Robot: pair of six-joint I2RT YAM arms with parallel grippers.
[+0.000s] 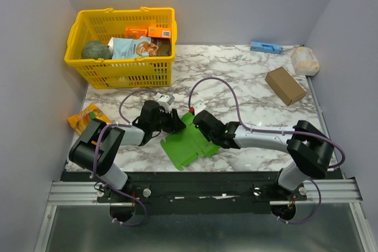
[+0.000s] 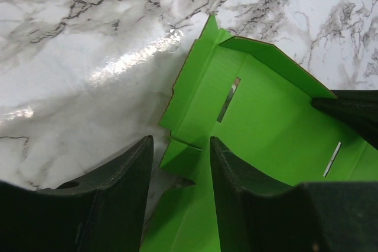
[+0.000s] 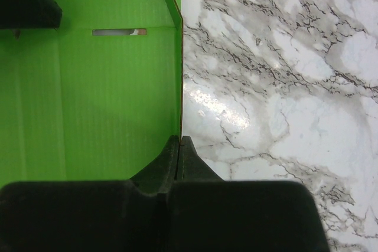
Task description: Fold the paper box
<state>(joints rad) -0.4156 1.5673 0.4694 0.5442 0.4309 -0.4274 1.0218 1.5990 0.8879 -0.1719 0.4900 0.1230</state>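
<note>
The paper box (image 1: 188,141) is bright green card, lying partly unfolded on the marble table near the front middle. My left gripper (image 1: 175,121) is open at the box's left far edge. In the left wrist view its fingers (image 2: 230,193) straddle a small corner flap of the box (image 2: 260,116). My right gripper (image 1: 198,123) is shut on the raised side wall of the box (image 3: 118,87). In the right wrist view its fingertips (image 3: 179,146) pinch the wall's thin edge.
A yellow basket (image 1: 121,72) with packets stands at the back left. A brown cardboard box (image 1: 285,85), a white bag (image 1: 305,60) and a blue item (image 1: 265,46) lie at the back right. An orange packet (image 1: 84,117) lies at the left edge.
</note>
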